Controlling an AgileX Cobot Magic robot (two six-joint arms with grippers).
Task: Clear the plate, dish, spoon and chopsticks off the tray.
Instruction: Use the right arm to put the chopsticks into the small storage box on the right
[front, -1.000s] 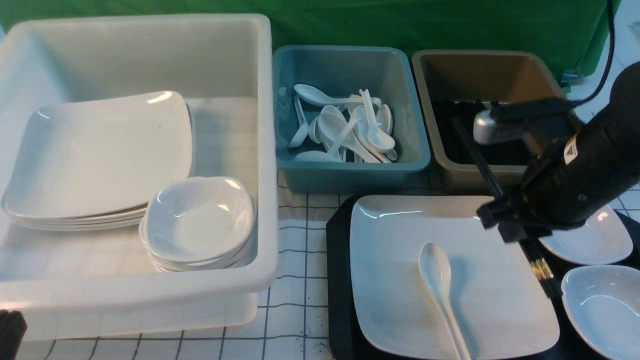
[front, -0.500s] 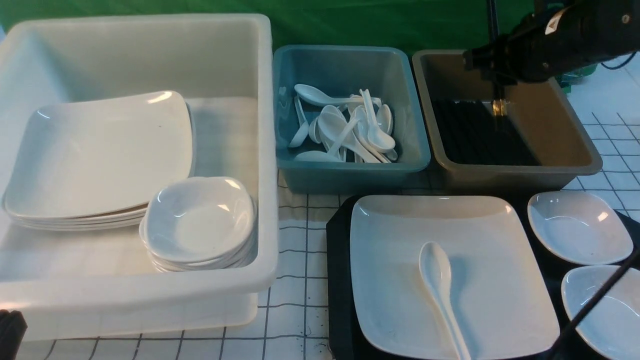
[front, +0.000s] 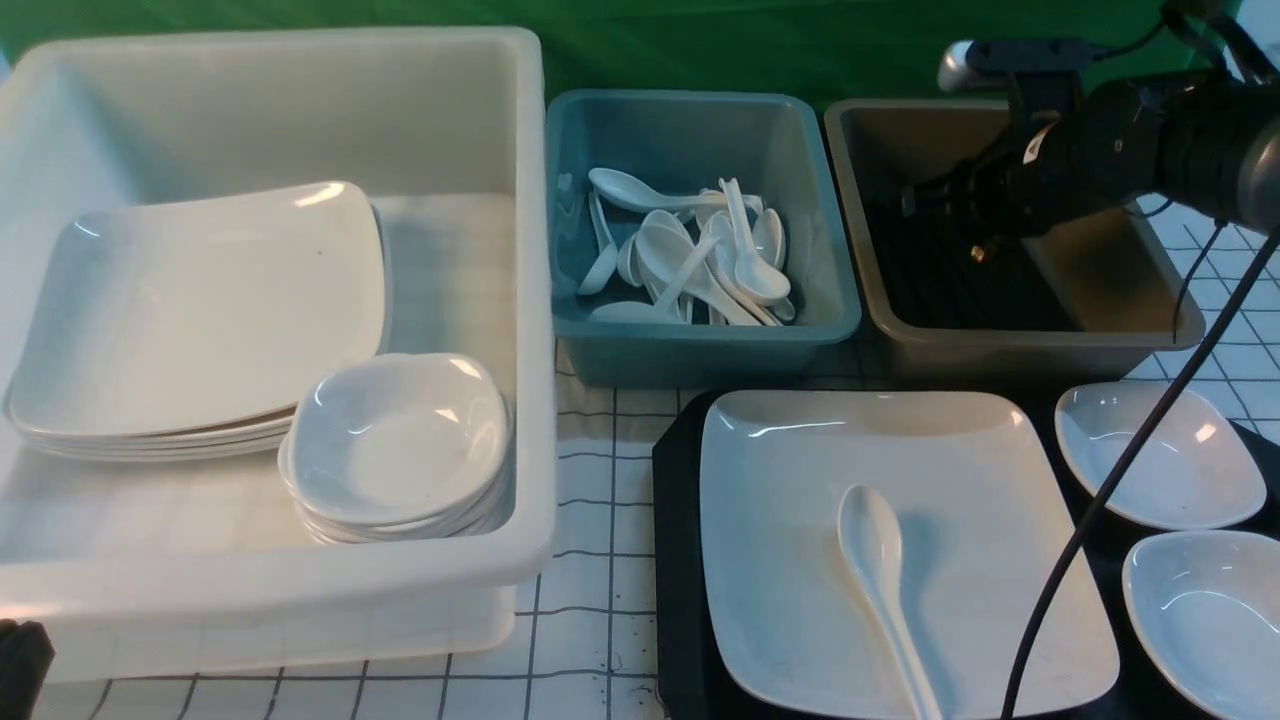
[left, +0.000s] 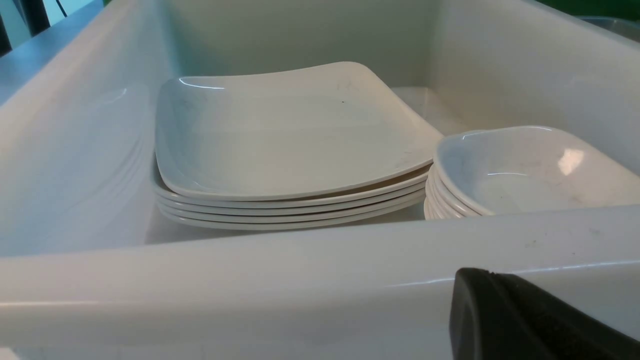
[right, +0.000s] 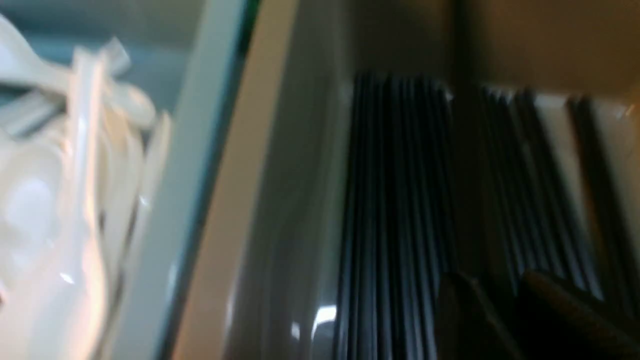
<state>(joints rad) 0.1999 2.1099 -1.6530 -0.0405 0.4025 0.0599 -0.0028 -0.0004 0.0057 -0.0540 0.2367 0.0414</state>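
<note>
I find the right gripper (front: 975, 225) over brown tub (front: 1100, 340), jaws blurred, cannot tell their state | left gripper (left: 500, 310) closed beside white tub (left: 250, 280) | thin black chopsticks (front: 930, 280) in brown tub | glossy white spoon (front: 880, 570) on square plate (front: 780, 520), on black tray (front: 675, 560)

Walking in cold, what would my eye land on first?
Probably the big white tub on the left, holding stacked square plates and small dishes. Next, the black right arm reaching over the brown tub of black chopsticks at the far right. Nearest, a large white plate bearing a spoon sits on a black tray.
</note>
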